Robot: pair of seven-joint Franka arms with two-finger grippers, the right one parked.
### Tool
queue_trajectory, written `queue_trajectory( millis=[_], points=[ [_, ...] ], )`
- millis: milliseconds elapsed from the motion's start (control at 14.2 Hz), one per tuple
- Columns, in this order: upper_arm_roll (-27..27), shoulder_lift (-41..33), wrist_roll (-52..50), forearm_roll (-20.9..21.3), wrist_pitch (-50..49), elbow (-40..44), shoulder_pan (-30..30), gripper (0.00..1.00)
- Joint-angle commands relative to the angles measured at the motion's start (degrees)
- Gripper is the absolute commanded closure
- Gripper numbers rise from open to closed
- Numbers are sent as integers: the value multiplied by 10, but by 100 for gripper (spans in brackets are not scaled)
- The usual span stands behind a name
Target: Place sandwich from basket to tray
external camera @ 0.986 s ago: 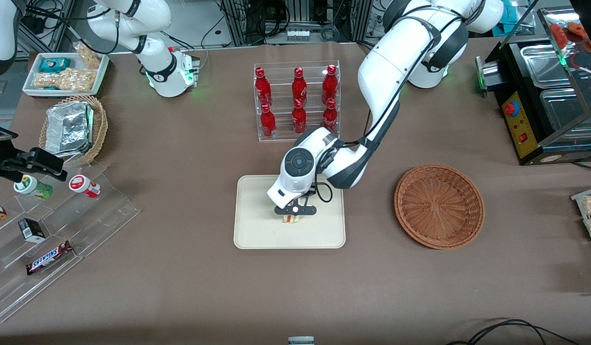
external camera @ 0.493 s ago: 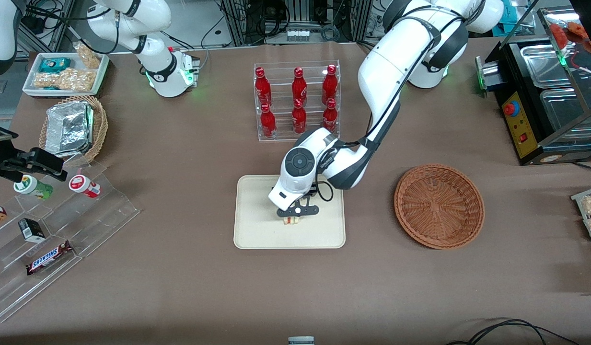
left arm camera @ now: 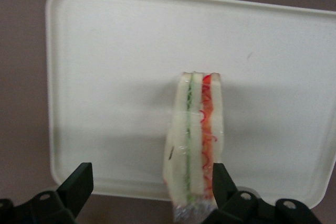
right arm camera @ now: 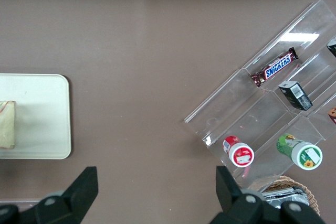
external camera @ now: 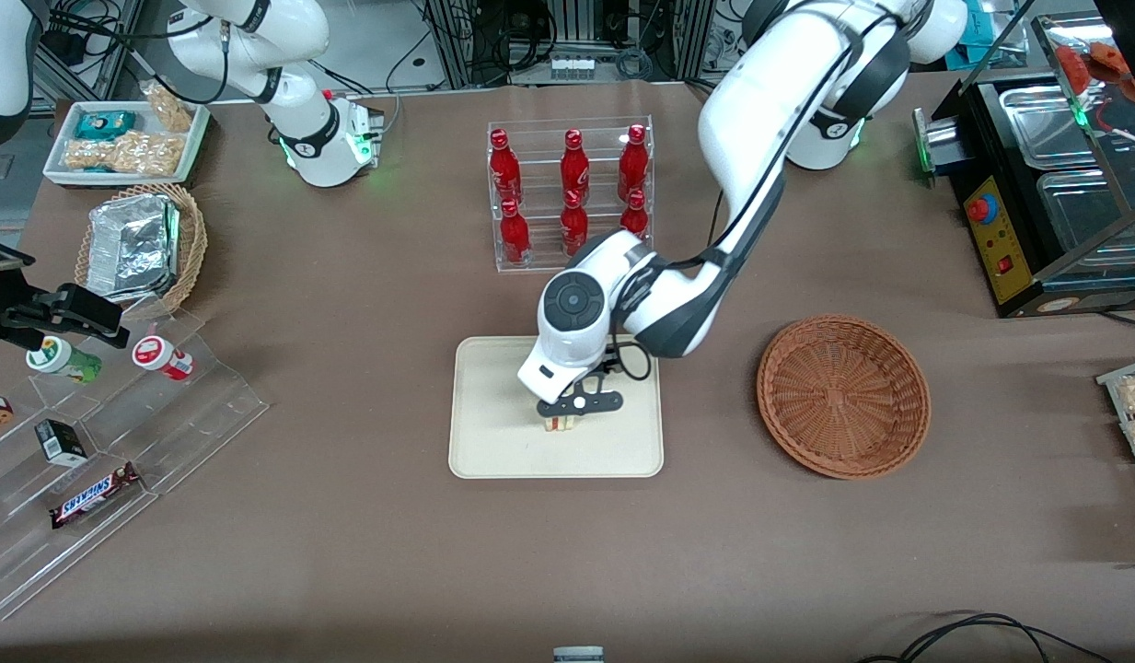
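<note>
With the sandwich (left arm camera: 195, 140) standing on the tray (external camera: 493, 451), you're past the release step: the gripper (external camera: 576, 406) is spread and lifting away from it. Keep lifting straight up; the basket (external camera: 843, 396) waits empty at three o'clock.

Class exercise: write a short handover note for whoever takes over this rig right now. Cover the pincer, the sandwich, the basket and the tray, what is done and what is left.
Pincer: open, well above the tray and rising, fingers spread above the sandwich.
Sandwich: on the tray, standing on edge.
Basket: empty, toward the working arm's end.
Done: sandwich delivered and let go.
Left: lift the arm clear.
</note>
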Motion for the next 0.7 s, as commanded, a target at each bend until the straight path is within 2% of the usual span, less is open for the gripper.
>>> queue_trajectory(
  millis=[0,70,211,493,634],
  points=[
    [1,-114,-5,3,-35,-95,30,0],
    [-1,-149,16,-1,-38,-122,51,0],
    [-1,-207,78,-46,-65,-155,85,0],
    [-1,-292,224,-103,-204,-159,185,0],
    [-1,-328,288,-113,-272,-159,245,0]
  ],
)
